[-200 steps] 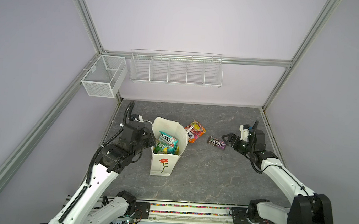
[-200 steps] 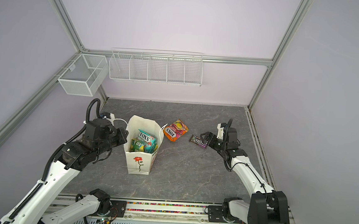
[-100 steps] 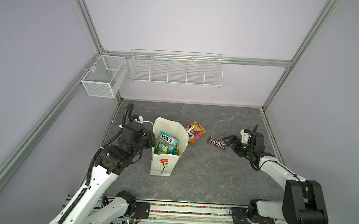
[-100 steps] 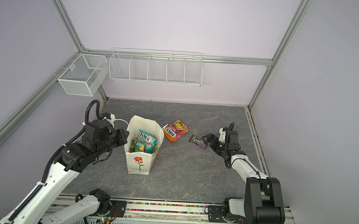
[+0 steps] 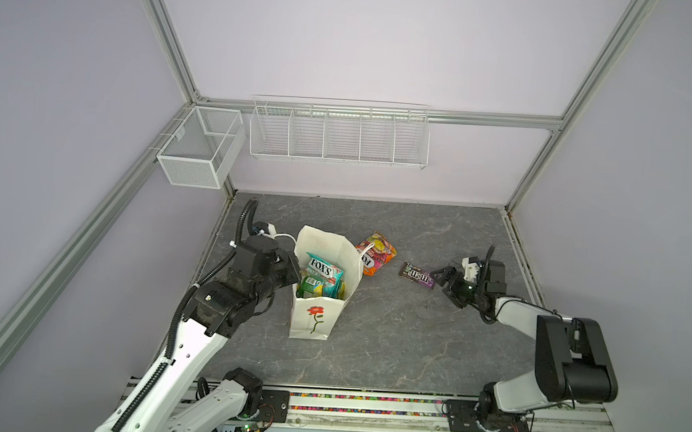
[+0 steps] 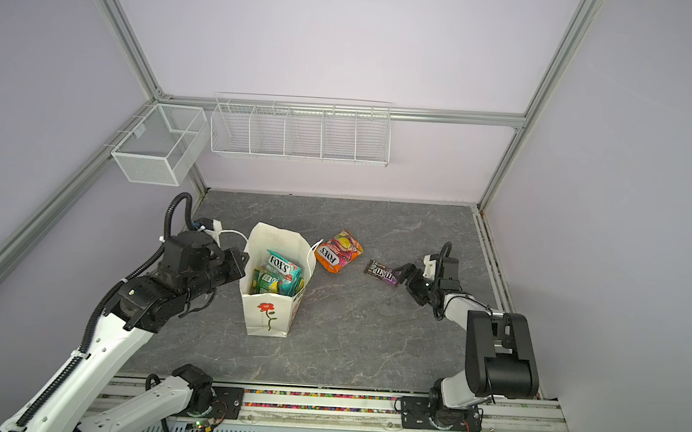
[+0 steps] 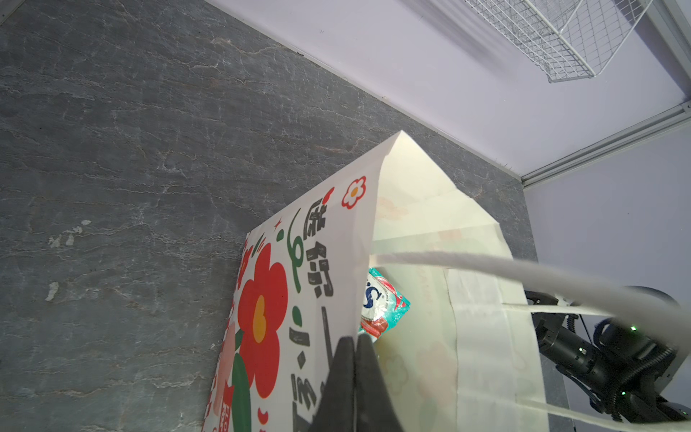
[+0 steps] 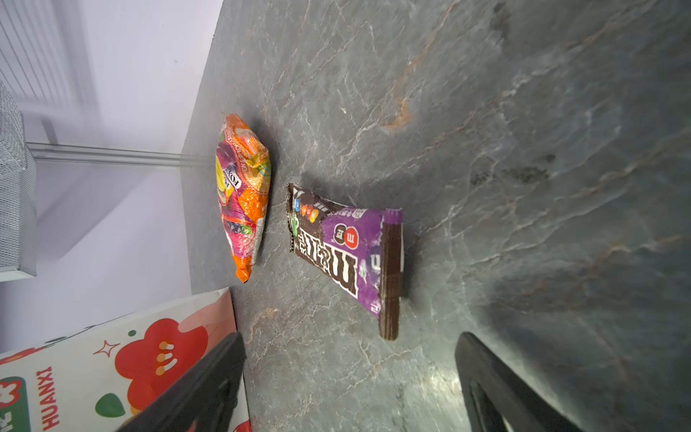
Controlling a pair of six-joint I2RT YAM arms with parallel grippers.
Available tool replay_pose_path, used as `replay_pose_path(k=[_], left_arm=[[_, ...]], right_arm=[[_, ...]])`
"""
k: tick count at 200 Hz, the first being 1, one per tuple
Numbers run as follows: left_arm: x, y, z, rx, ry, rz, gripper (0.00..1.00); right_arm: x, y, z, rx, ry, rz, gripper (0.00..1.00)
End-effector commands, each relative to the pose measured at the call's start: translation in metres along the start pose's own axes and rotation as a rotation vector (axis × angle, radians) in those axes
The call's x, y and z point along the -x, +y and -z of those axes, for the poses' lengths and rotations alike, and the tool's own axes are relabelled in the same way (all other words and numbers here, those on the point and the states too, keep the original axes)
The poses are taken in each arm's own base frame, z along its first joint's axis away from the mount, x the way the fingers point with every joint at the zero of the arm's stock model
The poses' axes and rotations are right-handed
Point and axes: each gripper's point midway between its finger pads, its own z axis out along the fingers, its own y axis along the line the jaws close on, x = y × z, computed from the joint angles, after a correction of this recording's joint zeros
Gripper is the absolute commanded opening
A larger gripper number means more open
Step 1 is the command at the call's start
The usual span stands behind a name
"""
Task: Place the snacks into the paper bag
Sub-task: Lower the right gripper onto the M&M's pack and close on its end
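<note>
Jaws of the right gripper (image 8: pixel 349 338) stand wide apart. The purple packet (image 8: pixel 347 250) lies flat on the table (image 8: pixel 523 149) just ahead of them, untouched, and the orange packet (image 8: pixel 245 194) lies beyond it. The left gripper (image 7: pixel 353 338) is pinched closed on the paper bag (image 7: pixel 329 239) rim, with a teal packet (image 7: pixel 385 306) inside, just past its tips.

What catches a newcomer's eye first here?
A white paper bag stands on the grey table, bright packets in its open mouth, the left gripper pinching its rim. Right of it lie an orange packet and a purple packet, the open right gripper beside the purple one.
</note>
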Motion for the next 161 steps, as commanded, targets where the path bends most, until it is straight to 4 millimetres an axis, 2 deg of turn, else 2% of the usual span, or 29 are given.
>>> replay_pose_path(k=[1,33,81,120,161], left_arm=[[0.010,-0.007,0.006,-0.040,-0.044,-0.005,0.00],[0.009,-0.007,0.004,-0.038,-0.041,-0.005,0.00],[0.009,-0.008,0.003,-0.041,-0.038,-0.006,0.00],[0.009,-0.008,0.003,-0.041,-0.037,-0.006,0.00],[0.009,-0.008,0.005,-0.044,-0.040,-0.006,0.00]], right_arm=[[0.002,0.001,-0.002,0.018,-0.004,0.010,0.90],[0.003,-0.007,-0.008,-0.012,0.003,0.010,0.84],[0.000,-0.021,-0.020,-0.033,0.033,-0.006,0.62],[-0.001,-0.028,-0.027,-0.043,0.045,-0.016,0.49],[-0.004,-0.035,-0.034,-0.044,0.060,-0.030,0.47]])
